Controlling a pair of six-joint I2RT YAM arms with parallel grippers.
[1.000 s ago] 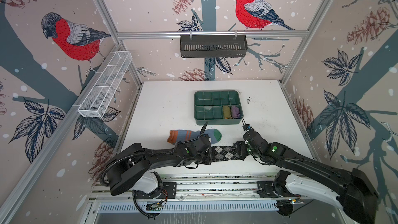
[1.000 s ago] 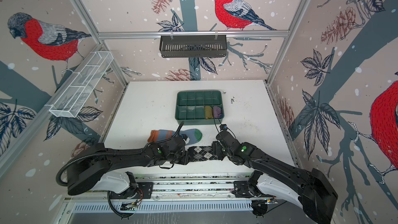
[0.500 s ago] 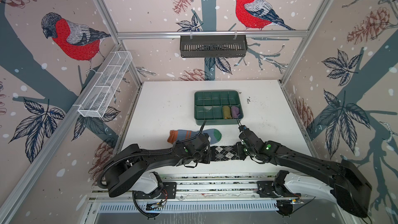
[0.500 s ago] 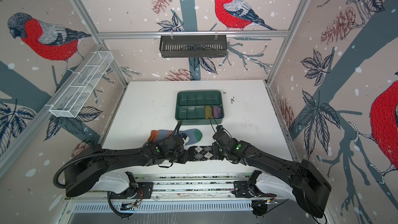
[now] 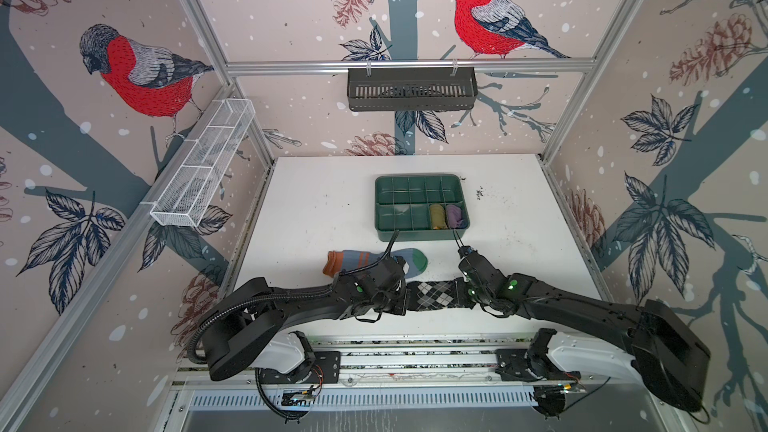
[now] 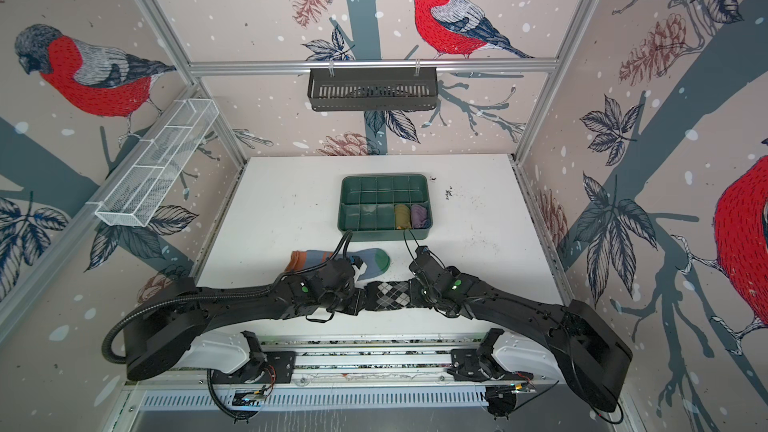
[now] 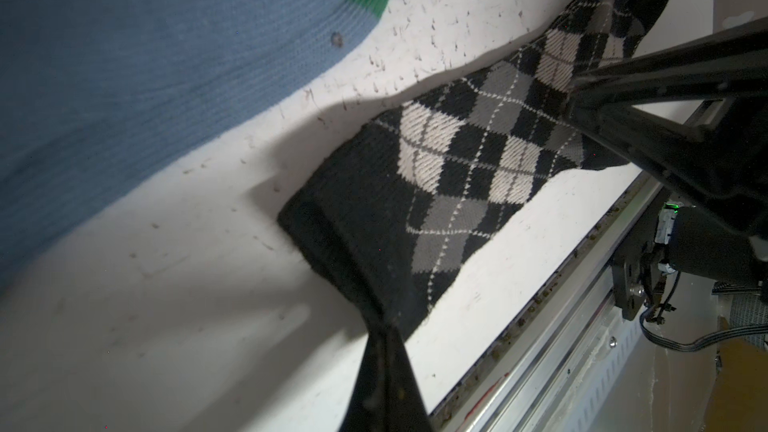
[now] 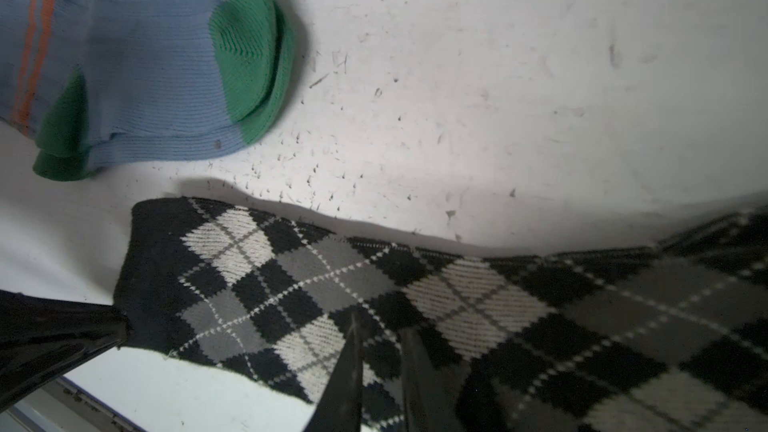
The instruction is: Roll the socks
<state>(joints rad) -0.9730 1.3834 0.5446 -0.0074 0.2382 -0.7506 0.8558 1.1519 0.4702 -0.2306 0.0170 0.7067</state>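
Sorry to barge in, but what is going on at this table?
The left arm holds the argyle sock near the front edge of the table. The left gripper is pinched shut on its black cuff, and the right gripper is still closing on it further along. The blue sock lies unrolled behind it. An olive rolled sock and a purple one sit in the green tray.

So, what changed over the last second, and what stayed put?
The left gripper closed on the argyle sock at its black cuff; the right gripper is still closing farther along, after shifting slightly left. The blue sock and the green tray stayed put.
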